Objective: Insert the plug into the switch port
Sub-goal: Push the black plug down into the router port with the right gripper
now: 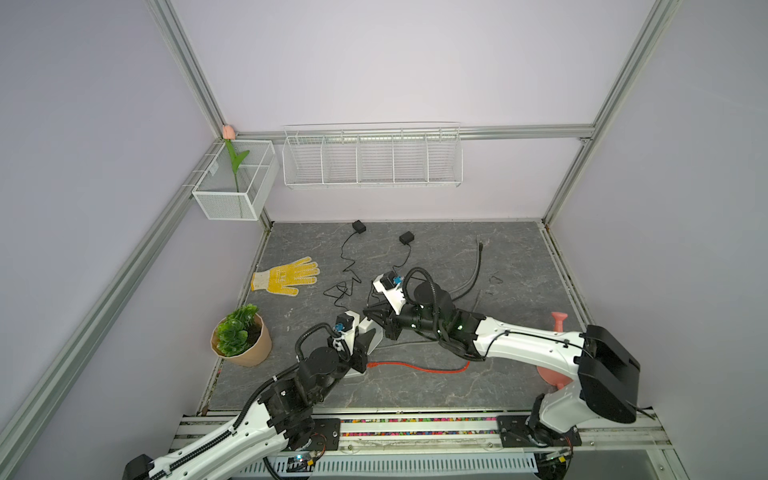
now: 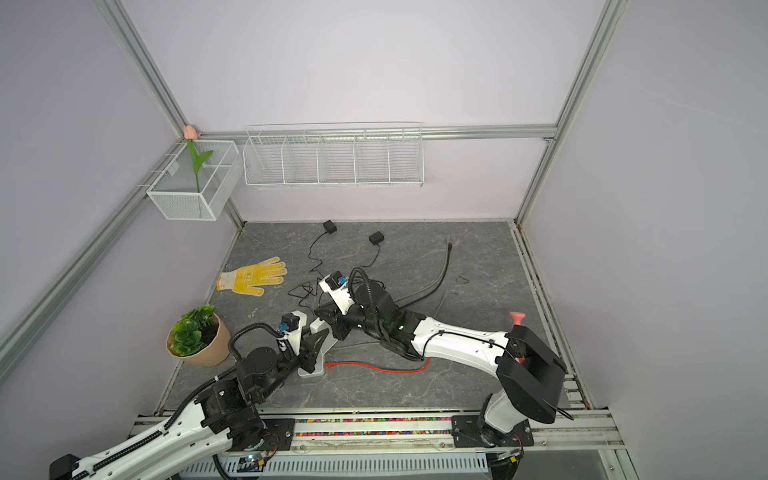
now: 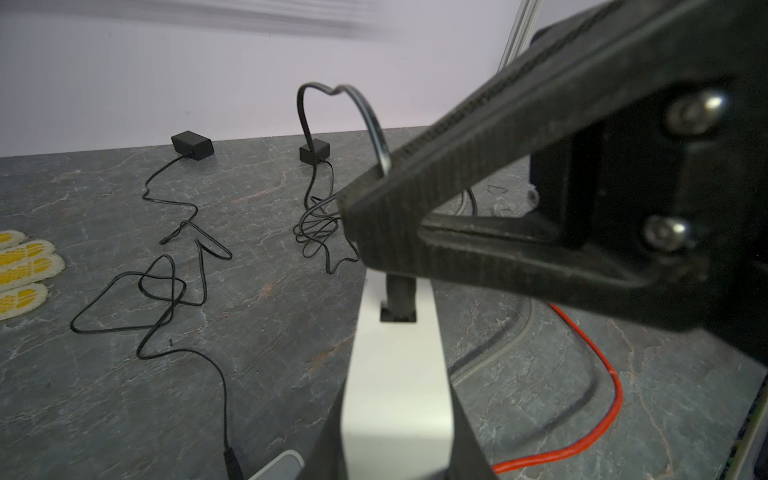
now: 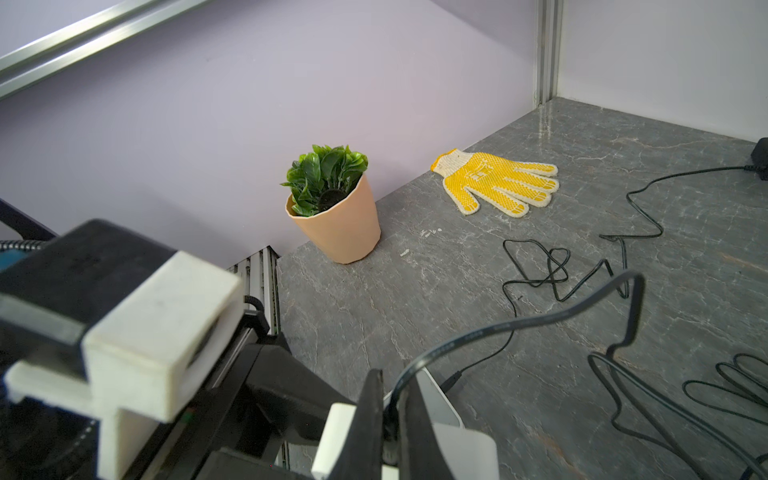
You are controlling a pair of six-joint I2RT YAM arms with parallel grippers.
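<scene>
Pot (image 1: 254, 353) holds plant (image 1: 236, 332), basket (image 1: 224, 205) holds tulip (image 1: 240, 158); left jaws clamp switch (image 3: 395, 374), right jaws pinch plug (image 3: 401, 296).

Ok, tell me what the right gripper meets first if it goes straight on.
The white switch: the plug in the right gripper already sits at its port, apparently partly in.

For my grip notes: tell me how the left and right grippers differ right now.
The left gripper clamps the white switch, jaws partly apart; the right gripper pinches the black plug, jaws nearly together. In both top views the left comes from the near left, the right from the right. Both are gripping, and they meet at the switch.
</scene>
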